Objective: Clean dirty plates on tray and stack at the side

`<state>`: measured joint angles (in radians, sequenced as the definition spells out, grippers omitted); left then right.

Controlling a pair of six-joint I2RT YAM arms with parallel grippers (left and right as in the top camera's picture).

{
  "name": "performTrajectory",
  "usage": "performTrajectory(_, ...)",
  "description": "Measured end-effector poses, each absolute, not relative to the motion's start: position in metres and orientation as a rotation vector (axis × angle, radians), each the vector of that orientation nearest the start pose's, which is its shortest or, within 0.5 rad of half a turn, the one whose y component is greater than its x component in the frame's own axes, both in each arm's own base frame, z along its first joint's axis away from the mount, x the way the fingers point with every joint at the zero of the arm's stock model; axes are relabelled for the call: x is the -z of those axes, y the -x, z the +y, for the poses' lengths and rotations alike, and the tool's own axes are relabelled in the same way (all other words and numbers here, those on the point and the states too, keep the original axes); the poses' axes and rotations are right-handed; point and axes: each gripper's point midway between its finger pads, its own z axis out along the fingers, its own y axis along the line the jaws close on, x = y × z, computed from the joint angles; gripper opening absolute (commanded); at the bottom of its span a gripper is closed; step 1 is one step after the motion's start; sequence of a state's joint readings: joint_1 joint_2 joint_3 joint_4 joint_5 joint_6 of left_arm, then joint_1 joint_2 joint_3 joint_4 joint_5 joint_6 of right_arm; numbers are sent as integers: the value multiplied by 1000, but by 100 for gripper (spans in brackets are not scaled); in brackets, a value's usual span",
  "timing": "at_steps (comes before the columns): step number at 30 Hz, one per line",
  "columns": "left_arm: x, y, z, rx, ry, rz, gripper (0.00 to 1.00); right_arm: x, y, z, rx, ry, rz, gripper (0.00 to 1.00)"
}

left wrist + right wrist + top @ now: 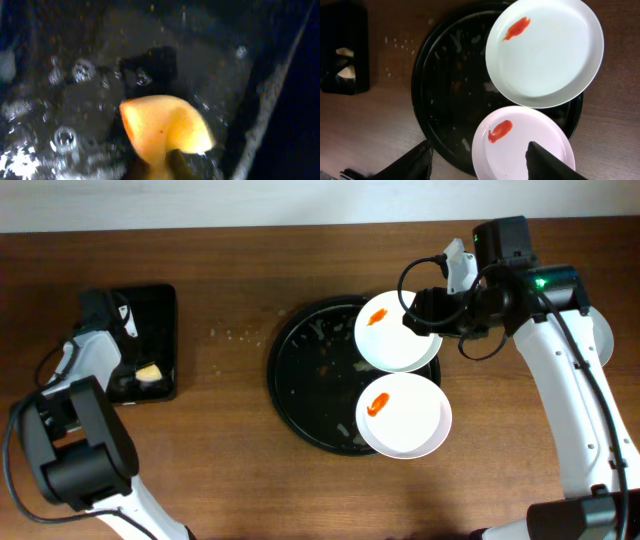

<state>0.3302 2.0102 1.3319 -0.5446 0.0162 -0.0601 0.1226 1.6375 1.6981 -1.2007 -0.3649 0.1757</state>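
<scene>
My left gripper (159, 170): pinched on the sponge (165, 127) in the rectangular tray (160, 310). My right gripper (479, 152): wide, empty, over two dirty plates (398, 335) at the right rim of the tray (310, 380). Step, I judge: sponge pickup; next, squeeze it in the tray.

Soft, even light from above covers the wooden surface (230, 480), shadows faint; the white plates (400, 340) show bright. The left wrist view is dim and blurred, wet glints around a yellow piece (167, 125).
</scene>
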Motion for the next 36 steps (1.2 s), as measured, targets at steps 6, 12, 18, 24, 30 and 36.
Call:
performTrajectory(6, -52, -419, 141, -57, 522, 2688, 59, -239, -366, 107, -583, 38, 2714, 61)
performTrajectory(12, -63, -433, 152, -120, 519, 2610, 58, -239, -366, 107, -583, 38, 2714, 61)
performTrajectory(18, -30, -435, 151, -99, 525, 2658, 43, -239, -366, 107, -583, 37, 2714, 61)
performTrajectory(24, -9, -436, 147, -59, 528, 2690, 1, -239, -366, 107, -583, 38, 2714, 61)
performTrajectory(30, -10, -436, 149, -65, 523, 2689, 0, -239, -366, 107, -583, 38, 2714, 61)
performTrajectory(36, -12, -432, 147, -59, 525, 2706, 64, -239, -366, 107, -583, 38, 2714, 61)
